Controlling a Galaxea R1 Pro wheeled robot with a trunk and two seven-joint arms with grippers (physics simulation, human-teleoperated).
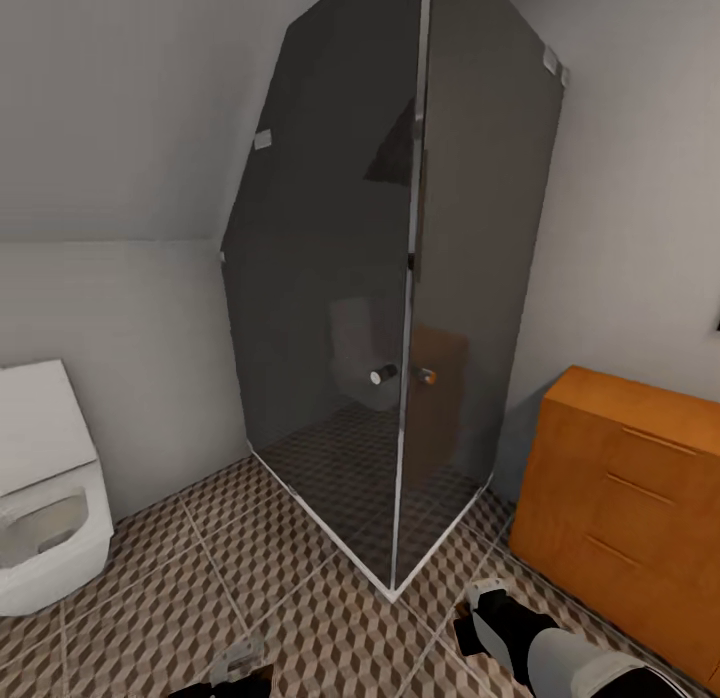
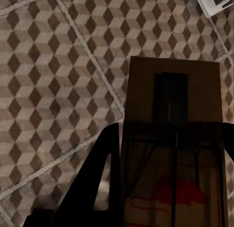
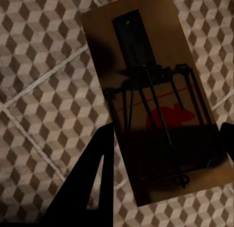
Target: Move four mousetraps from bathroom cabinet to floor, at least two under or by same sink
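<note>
- The left gripper [image 2: 168, 188] is clamped on a mousetrap [image 2: 175, 154], its dark fingers [image 2: 105, 173] at the board's sides, above the cube-patterned bathroom floor [image 2: 53, 85].
- The right gripper [image 3: 165, 173] grips a second mousetrap [image 3: 156, 95], red mouse print showing.
- An orange-brown cabinet [image 1: 625, 488] stands beside the glass shower enclosure [image 1: 400, 278]; a white toilet [image 1: 45, 498] sits against the left wall.

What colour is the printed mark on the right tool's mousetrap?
Red, a mouse shape on the mousetrap; clearest in the right wrist view.
</note>
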